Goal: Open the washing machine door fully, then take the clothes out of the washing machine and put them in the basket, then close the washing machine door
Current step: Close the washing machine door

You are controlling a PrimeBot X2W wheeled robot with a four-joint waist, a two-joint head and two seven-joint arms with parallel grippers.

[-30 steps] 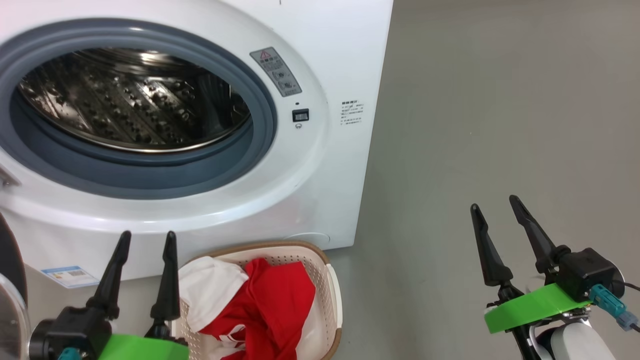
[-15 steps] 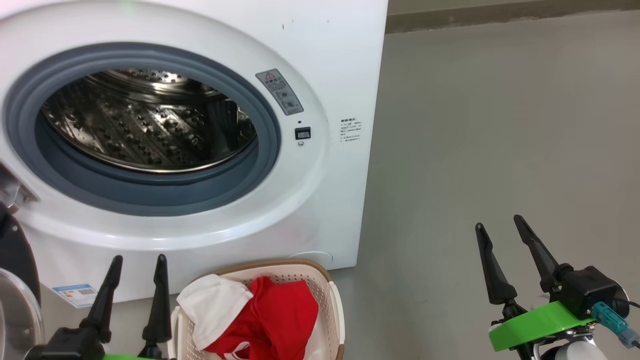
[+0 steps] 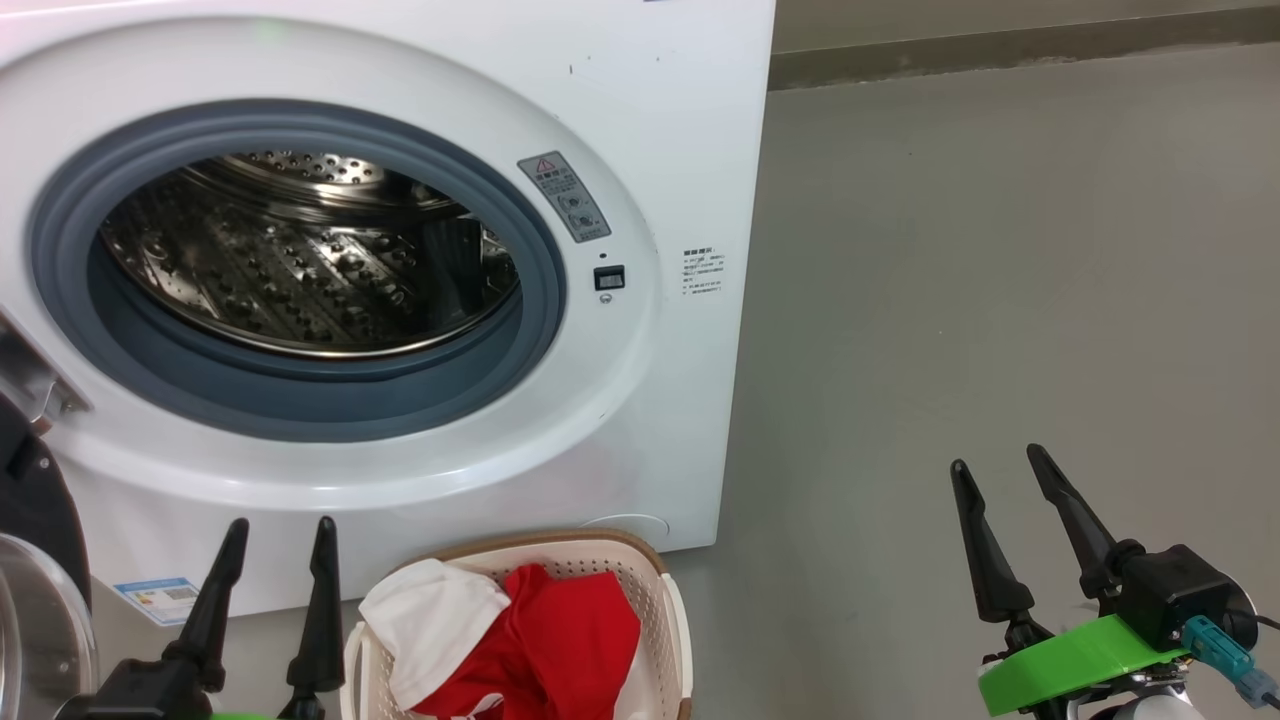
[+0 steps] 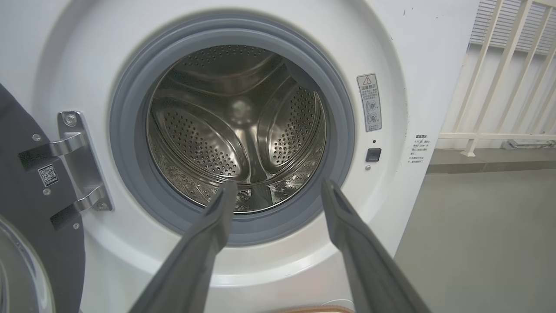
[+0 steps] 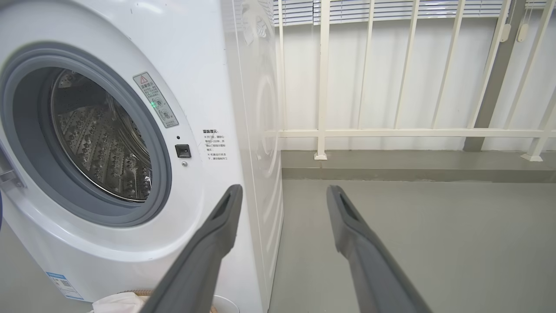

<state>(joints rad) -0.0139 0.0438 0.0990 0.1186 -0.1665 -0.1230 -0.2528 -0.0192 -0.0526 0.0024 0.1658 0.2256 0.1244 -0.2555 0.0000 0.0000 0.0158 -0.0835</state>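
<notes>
Open washing machine door [image 4: 17, 208] at far left — washing machine [image 3: 650, 420] mouth facing forward. Left claw [image 3: 281, 522], right claw [image 3: 997, 458] released, empty.

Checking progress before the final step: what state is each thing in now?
washing machine door: swung open to the left
washing machine: drum looks empty
clothes: heaped in the basket
basket: upright on floor, holding clothes
left end effector: open, empty
right end effector: open, empty
</notes>
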